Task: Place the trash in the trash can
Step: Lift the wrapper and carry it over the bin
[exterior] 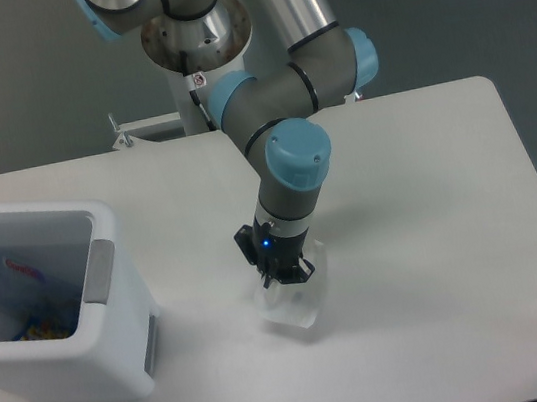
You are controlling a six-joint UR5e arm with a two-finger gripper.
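Nothing readable is showing: the small sticker [196,78] on the robot base [195,32] is staying too blurred.

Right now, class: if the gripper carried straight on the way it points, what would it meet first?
The gripper points down, so it would probably meet the translucent wrapper first, then the table. Whether they already touch is unclear.
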